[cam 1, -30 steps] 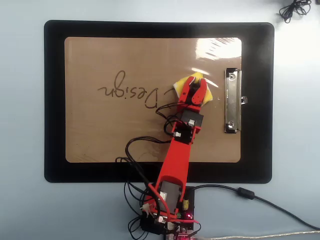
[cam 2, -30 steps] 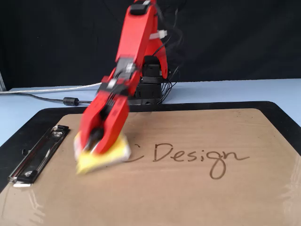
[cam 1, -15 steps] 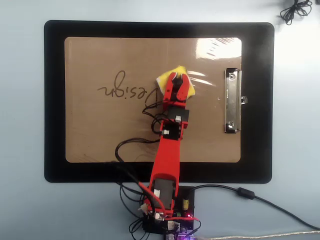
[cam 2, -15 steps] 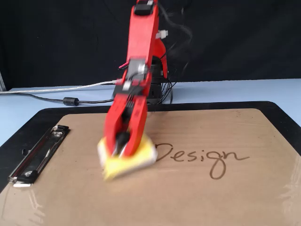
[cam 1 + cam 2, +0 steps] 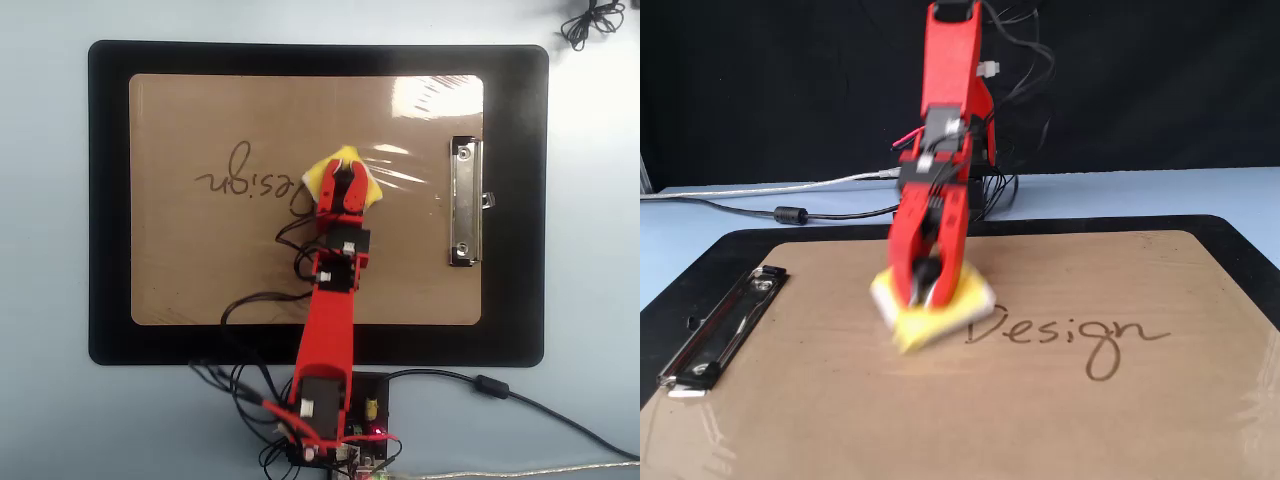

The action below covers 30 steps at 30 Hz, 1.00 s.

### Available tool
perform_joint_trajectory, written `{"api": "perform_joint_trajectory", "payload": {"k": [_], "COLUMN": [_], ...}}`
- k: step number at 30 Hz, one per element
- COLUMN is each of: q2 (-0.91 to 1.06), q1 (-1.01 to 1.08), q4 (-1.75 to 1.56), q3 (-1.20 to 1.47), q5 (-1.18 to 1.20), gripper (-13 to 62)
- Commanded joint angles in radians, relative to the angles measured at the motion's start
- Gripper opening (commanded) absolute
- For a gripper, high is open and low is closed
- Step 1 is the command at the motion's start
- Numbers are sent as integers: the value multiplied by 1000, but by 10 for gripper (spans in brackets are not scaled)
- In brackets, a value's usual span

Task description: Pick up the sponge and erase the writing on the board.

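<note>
The sponge [image 5: 933, 305], clenched in the gripper [image 5: 925, 297], sits flat on the board [image 5: 940, 420] just left of the writing [image 5: 1070, 335]; a good wipe presses evenly rightward across every letter.

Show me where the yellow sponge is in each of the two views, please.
Overhead view: the sponge lies under the gripper near the board's middle, right of the writing.
Fixed view: the sponge sits left of the writing, centre-left.
Shared landmark: the silver clip, seen also here.
</note>
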Motion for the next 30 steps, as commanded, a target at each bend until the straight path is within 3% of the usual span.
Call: {"api": "perform_joint_trajectory", "payload": {"k": [1,3,8,10,15,16,18,22,24,26,30], "q2": [-64,57,568,497,-38,-32,84,569,676,575,100], "q1": [-9,-14,-15,-23,-35,-38,-49,-87,-92,-103,-117], "q4": [-25,-32,15,12,-26,-15,11,120,186,181,74], "q3": [-34,135,580,531,21,-2,121,491,532,482,112], "q5": [-21,-23,-23,-23,-18,-17,-18,-23,-26,-28,-26], "gripper": [-79,-80,-80,-79,-79,-79,-79,-79,-79,-79,-80]}}
